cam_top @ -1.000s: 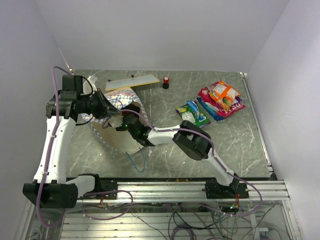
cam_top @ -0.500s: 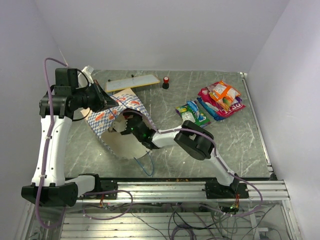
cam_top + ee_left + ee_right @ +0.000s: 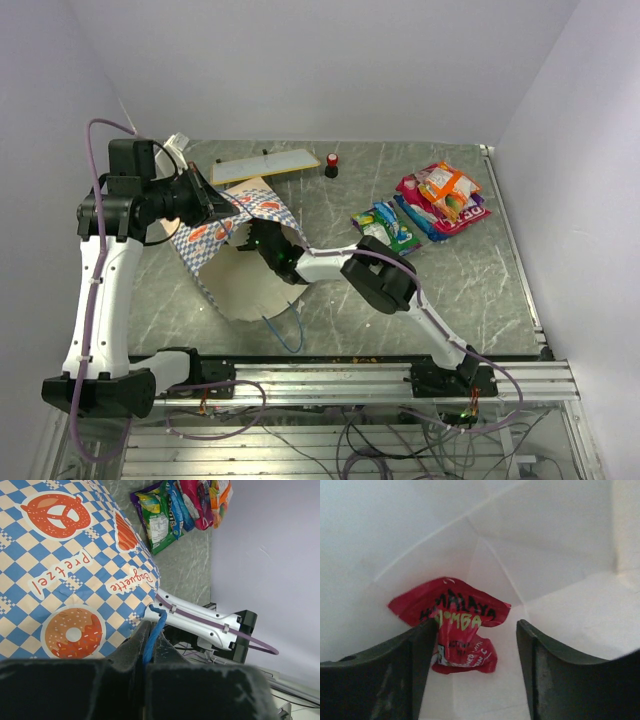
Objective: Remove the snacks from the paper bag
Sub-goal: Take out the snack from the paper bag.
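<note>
Bag hides right hand, apart beside red wrapper; left hand seemingly clamps cord.

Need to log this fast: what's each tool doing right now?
Left tool: closed on the blue cord handle of the paper bag.
Right tool: open, straddling the red wrapper inside the bag.

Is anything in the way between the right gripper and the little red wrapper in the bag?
No, nothing visible. The red wrapper lies right ahead of the open right gripper, inside the paper bag.
</note>
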`<action>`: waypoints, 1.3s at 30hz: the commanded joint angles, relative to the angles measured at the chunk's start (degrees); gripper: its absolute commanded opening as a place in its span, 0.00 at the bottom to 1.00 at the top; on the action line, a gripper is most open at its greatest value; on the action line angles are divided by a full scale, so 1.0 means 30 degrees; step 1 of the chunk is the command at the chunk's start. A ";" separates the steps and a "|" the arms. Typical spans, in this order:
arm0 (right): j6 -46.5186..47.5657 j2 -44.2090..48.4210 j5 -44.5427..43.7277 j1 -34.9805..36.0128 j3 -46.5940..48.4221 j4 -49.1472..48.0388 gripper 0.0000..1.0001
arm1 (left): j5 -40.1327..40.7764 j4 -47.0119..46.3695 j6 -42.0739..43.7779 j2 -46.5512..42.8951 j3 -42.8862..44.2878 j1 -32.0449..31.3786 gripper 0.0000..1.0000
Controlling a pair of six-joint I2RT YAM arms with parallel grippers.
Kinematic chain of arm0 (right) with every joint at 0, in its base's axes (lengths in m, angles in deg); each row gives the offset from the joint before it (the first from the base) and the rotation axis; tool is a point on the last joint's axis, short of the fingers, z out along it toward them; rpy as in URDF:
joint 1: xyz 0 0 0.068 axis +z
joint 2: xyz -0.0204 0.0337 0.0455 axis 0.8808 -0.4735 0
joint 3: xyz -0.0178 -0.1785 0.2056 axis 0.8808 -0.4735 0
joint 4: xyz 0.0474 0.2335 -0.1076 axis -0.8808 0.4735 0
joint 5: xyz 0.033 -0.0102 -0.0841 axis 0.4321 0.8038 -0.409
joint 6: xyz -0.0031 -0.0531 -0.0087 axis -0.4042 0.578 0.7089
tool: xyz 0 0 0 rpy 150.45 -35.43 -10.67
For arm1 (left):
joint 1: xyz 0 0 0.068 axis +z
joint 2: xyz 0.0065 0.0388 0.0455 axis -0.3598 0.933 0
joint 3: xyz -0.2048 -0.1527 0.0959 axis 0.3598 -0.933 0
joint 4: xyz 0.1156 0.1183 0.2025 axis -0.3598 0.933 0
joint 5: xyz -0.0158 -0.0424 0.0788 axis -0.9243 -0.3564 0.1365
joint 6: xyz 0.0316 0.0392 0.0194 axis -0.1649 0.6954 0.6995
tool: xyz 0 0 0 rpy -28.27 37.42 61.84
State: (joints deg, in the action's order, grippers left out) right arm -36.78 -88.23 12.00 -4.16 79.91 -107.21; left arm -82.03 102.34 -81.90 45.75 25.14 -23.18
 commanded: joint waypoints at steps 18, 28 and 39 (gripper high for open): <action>-0.2148 0.2320 0.2207 0.0777 -0.1421 0.1883 0.08 | 0.0474 -0.0022 -0.0240 -0.0468 -0.0364 -0.0111 0.07; -0.5432 0.8297 0.3331 0.2140 -0.7145 0.2975 0.00 | 0.1521 -0.0238 -0.0429 -0.0177 -0.0378 -0.0087 0.07; -0.7680 1.8798 0.5428 0.2772 -1.5523 0.3381 0.00 | 0.1888 -0.0874 -0.0698 -0.0299 -0.1296 -0.0072 0.07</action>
State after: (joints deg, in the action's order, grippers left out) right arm -56.95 -42.60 24.68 4.19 39.72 -96.02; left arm -77.20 101.78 -83.51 45.36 22.35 -23.18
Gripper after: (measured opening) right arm 0.178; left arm 0.075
